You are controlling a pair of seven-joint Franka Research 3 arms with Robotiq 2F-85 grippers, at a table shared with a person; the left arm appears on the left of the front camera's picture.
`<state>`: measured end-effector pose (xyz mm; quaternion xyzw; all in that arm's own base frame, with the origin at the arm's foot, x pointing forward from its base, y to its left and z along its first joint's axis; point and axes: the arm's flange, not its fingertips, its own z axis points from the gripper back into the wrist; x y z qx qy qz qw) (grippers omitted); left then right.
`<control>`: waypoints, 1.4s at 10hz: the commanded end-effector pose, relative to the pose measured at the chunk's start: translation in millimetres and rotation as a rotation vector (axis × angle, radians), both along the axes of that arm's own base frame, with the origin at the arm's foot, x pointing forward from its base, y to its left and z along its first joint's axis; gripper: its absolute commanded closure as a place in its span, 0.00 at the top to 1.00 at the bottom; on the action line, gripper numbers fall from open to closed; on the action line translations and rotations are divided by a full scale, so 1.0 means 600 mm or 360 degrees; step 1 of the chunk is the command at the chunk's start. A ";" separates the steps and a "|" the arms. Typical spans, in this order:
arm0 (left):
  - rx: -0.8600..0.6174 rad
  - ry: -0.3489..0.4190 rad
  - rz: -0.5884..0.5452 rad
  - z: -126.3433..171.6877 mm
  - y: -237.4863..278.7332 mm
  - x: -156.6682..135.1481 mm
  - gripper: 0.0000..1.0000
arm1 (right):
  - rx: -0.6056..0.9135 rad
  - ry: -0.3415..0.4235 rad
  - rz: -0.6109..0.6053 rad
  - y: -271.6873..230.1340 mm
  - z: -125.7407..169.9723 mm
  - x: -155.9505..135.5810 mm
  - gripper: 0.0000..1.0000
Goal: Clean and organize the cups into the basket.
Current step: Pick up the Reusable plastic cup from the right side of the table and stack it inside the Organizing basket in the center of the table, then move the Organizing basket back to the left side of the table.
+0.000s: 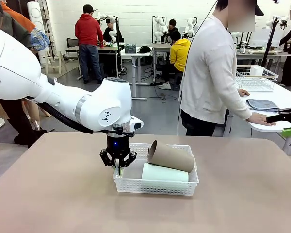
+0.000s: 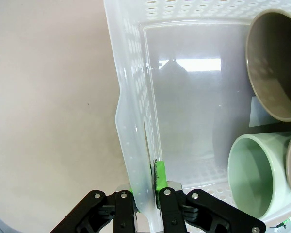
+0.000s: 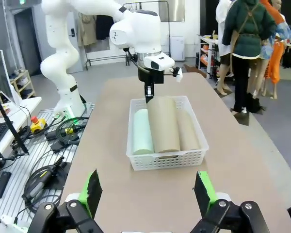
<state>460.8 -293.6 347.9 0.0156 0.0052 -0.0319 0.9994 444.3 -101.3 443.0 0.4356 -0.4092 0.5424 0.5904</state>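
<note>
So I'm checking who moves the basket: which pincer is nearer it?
Left. The left pincer is shut on the basket wall; the right pincer hovers open, apart.

— Bright, even overhead light; only soft shadows on the table [image 1: 242,194] beneath the basket [image 1: 155,185].
— Glare anywhere?
— White reflection on the basket floor in the left wrist view. Wide-angle bending toward the edges there, nearest fingers [image 2: 160,177] slightly soft.
— Elsewhere sharp.
</note>
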 end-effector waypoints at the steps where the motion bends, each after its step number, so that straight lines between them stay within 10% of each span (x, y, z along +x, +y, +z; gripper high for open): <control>1: 0.0002 0.0002 -0.0008 0.001 -0.001 -0.003 0.00 | -0.0113 -0.0053 -0.0296 0.026 0.008 -0.019 1.00; 2: 0.0002 0.0002 -0.0008 0.001 -0.001 -0.003 0.00 | 0.0000 0.0000 0.0000 0.000 0.000 0.000 1.00; 14: 0.0002 0.0002 -0.0008 0.001 -0.001 -0.003 0.00 | 0.0000 0.0000 0.0000 0.000 0.000 0.000 1.00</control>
